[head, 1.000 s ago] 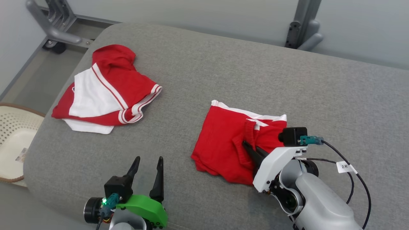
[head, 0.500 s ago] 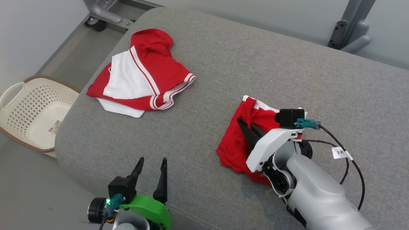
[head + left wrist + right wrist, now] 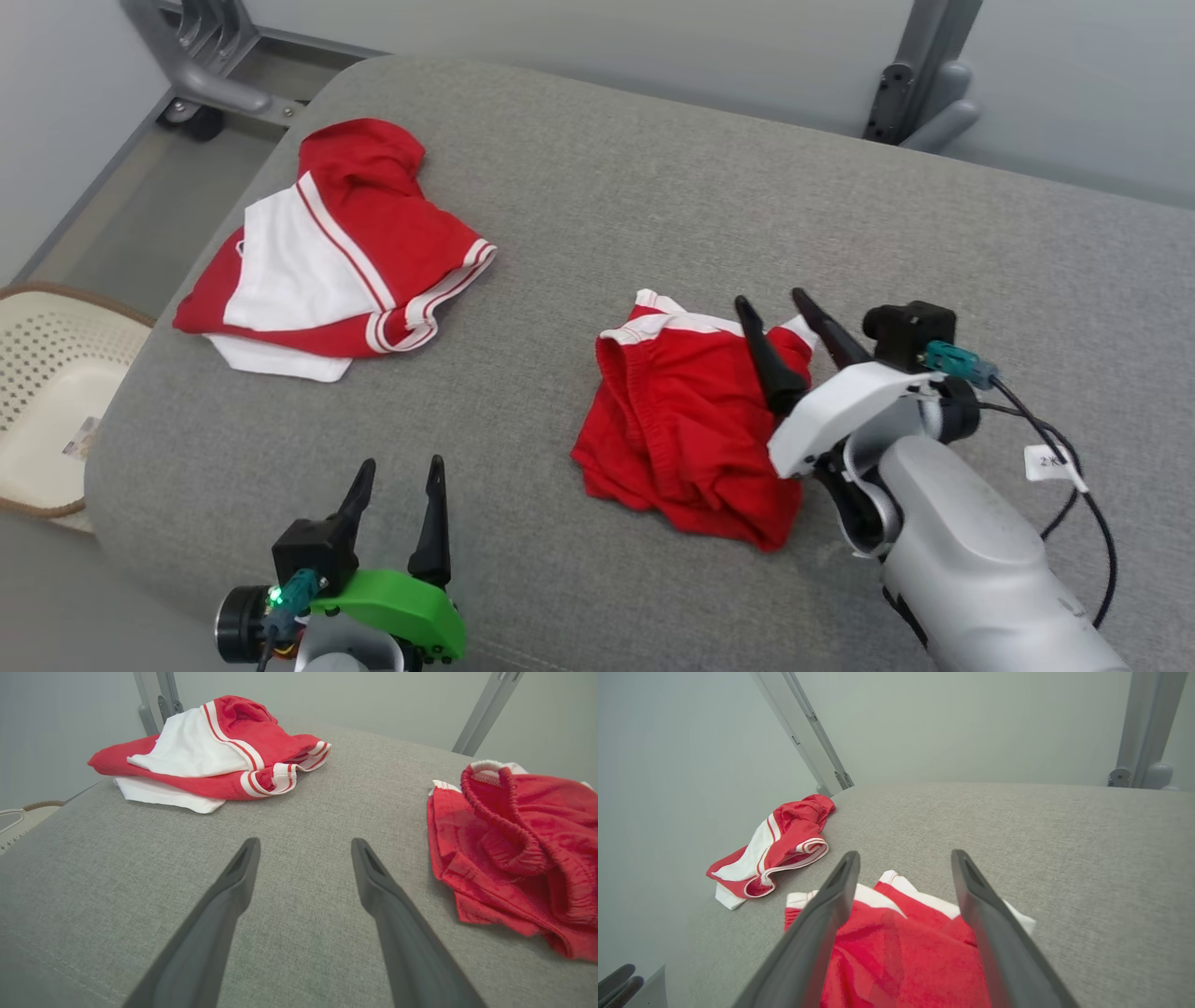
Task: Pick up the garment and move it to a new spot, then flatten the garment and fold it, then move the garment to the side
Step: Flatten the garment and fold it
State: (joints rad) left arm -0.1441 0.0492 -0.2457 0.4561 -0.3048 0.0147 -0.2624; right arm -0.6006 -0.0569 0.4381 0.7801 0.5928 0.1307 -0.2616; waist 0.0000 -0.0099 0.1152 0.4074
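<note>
Grey fabric cushion (image 3: 653, 205). Right gripper (image 3: 769, 299) fingers, clamped on the crumpled red knit shorts (image 3: 681, 420) a second ago, now spread and empty above them. Shorts released, bunched, well apart from the folded red-and-white jersey (image 3: 336, 252); flattening probably next. Left gripper (image 3: 401, 462) fingers apart, idle.

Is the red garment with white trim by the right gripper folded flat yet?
No, bunched. The red garment with white trim lies rumpled on the grey cushion, its elastic waistband humped up in ridges.

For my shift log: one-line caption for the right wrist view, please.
Open right gripper poised over the crumpled red garment on the grey cushion; a second garment lies farther off.
</note>
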